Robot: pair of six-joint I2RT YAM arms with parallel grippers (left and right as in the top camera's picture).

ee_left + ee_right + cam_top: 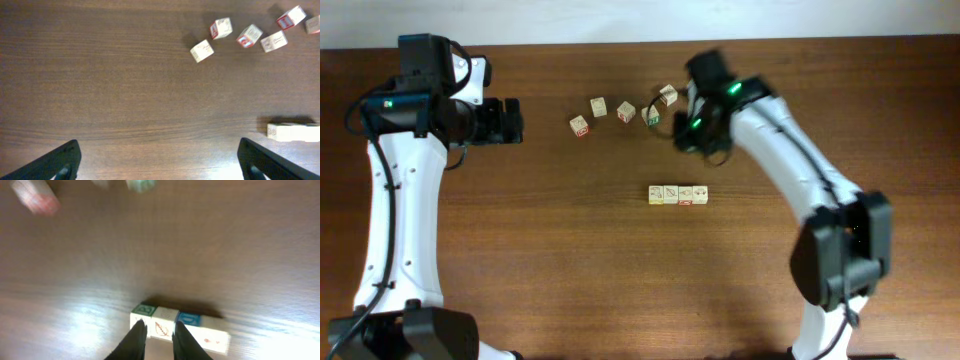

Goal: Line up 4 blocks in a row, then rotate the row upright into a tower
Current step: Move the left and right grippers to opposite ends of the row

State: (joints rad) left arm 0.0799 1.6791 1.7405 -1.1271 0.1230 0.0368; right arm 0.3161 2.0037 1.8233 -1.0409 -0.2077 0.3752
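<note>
Overhead view looks straight down from high on the whole counter point(570, 280), left wrist view faces down from the left, right wrist view sits nearest, all three share the row of four blocks point(678, 194).

left gripper point(159, 144): jaws were spread way wide
right gripper point(159, 327): was only open a crack
right arm point(790, 165): was stretched forward, leaning left

The dark wooden counter point(520, 230) carries a row of 4 blocks point(678, 194), touching side by side, and loose blocks point(626, 112) scattered in an arc farther back.
</note>
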